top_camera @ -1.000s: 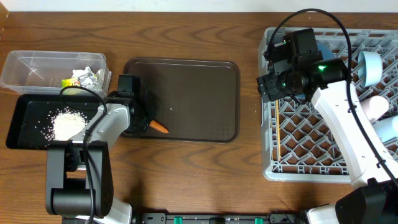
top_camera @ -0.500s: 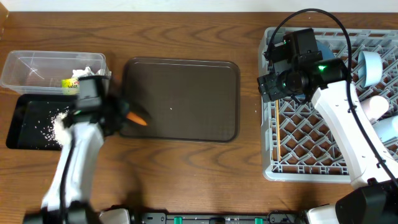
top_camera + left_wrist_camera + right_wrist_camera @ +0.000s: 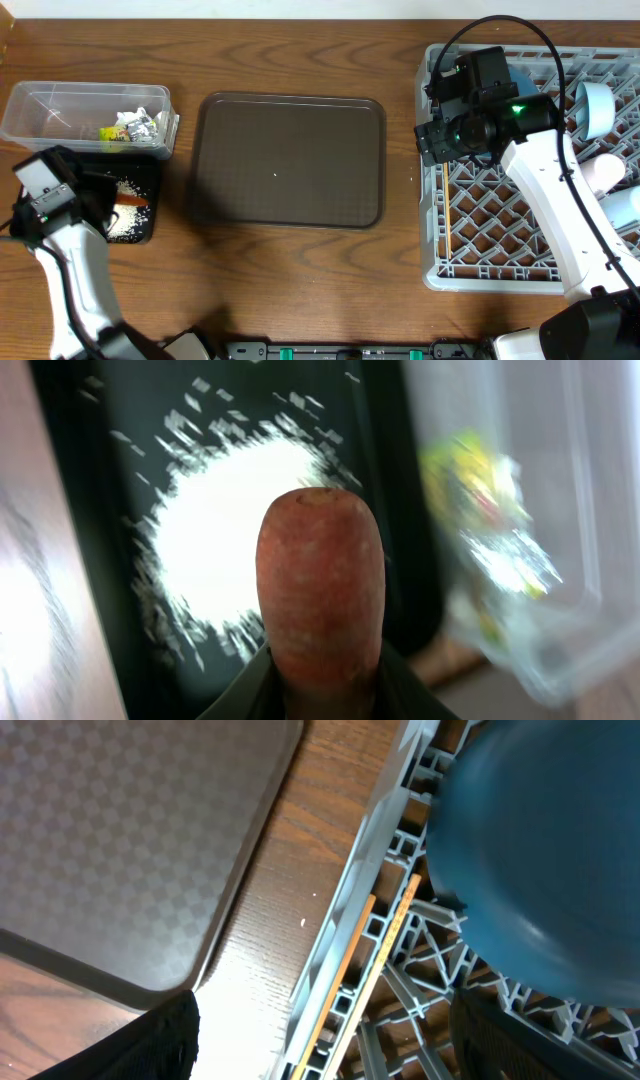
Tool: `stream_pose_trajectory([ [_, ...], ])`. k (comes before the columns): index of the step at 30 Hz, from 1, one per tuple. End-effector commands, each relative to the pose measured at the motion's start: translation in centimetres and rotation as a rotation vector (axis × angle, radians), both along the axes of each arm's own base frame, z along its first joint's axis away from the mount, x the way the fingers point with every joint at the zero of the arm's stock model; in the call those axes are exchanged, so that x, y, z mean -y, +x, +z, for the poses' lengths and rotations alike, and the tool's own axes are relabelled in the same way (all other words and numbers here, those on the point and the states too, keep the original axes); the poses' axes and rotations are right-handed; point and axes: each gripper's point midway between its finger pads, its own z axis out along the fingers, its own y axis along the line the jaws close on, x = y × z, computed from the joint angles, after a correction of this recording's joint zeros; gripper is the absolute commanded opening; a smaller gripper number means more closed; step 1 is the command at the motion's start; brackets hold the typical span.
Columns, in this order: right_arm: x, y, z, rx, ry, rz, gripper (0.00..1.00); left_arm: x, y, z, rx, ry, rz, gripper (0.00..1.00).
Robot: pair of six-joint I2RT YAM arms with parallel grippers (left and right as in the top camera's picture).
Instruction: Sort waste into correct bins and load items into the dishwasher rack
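From above, the left claw (image 3: 118, 201) sat over the black tray (image 3: 147, 181) at the left of the table (image 3: 300, 270), closed on the carrot (image 3: 131, 201), which showed as a short orange streak above the rice (image 3: 124, 223); behind the tray stood the clear tub (image 3: 60, 108) with the wrapper (image 3: 112, 131) and the tissue (image 3: 141, 123) inside it; the brown serving tray (image 3: 290, 160) lay bare in the middle, and at the right the right claw (image 3: 432, 140) hung over the left edge of the rack (image 3: 500, 215), where a light blue cup (image 3: 596, 108) and a pink cup (image 3: 602, 175) lay farther to the right. From the left wrist, the carrot (image 3: 320, 585) stood up between the dark fingers (image 3: 240, 695), blunt end up, with the heap of rice (image 3: 220, 530) in the black tray (image 3: 95, 450) beneath it and the tub (image 3: 570, 570) with the blurred wrapper (image 3: 478, 485) just beside the tray. From the right wrist, the right claw (image 3: 350, 1055) stood wide open and empty, its fingers (image 3: 165, 1040) at the bottom corners, above the rack's edge (image 3: 375, 870), where the two chopsticks (image 3: 372, 975) lay side by side next to the dark blue bowl (image 3: 540, 850), the serving tray (image 3: 120, 830) off to the left
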Motion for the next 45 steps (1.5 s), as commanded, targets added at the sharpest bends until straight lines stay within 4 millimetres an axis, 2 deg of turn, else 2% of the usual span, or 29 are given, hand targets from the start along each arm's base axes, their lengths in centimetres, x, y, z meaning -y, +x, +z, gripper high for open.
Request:
stream_pose_trajectory([
  [1, 0.1, -0.2, -0.2, -0.009, -0.004, -0.013, 0.79, -1.8, -0.6, -2.6, -0.072, 0.006, 0.037, 0.21],
  [7, 0.2, -0.4, -0.3, -0.018, -0.006, -0.013, 0.79, -2.6, 0.3, -6.7, -0.124, -0.031, 0.039, 0.22],
  [13, 0.2, -0.4, -0.3, -0.019, -0.006, -0.013, 0.79, -2.6, -0.2, -9.9, -0.198, -0.065, 0.045, 0.26],
  [17, 0.2, -0.4, -0.3, -0.018, -0.006, -0.014, 0.79, -2.4, -0.5, -10.9, -0.222, -0.081, 0.044, 0.26],
  [19, 0.2, -0.4, -0.3, -0.021, -0.007, -0.014, 0.79, -2.5, -0.3, -10.6, -0.214, -0.077, 0.044, 0.28],
  [21, 0.2, -0.5, -0.3, -0.022, -0.008, -0.013, 0.79, -2.7, -0.1, -10.1, -0.205, -0.065, 0.037, 0.42],
  [22, 0.2, -0.5, -0.3, -0.022, -0.008, -0.013, 0.79, -2.9, 0.3, -9.4, -0.195, -0.049, 0.015, 0.52],
  [24, 0.2, -0.4, -0.3, -0.022, -0.007, -0.013, 0.79, -3.1, 0.6, -8.5, -0.189, -0.033, -0.005, 0.57],
  [30, 0.2, -0.4, -0.3, -0.021, -0.008, -0.013, 0.79, -3.6, 1.3, -3.0, -0.134, 0.024, -0.022, 0.59],
  [34, 0.3, -0.4, -0.3, -0.020, -0.014, -0.016, 0.80, -3.3, 1.4, 0.3, -0.084, 0.051, -0.030, 0.59],
  [37, 0.3, -0.4, -0.3, -0.020, -0.014, -0.016, 0.80, -2.0, 1.5, 1.6, -0.056, 0.034, -0.062, 0.59],
  [39, 0.3, -0.4, -0.3, -0.020, -0.014, -0.016, 0.80, -0.8, 1.4, 1.6, -0.064, 0.012, -0.089, 0.59],
  [45, 0.3, -0.4, -0.3, -0.020, -0.013, -0.016, 0.80, 5.7, 3.6, 1.0, -0.092, -0.026, -0.385, 0.64],
])
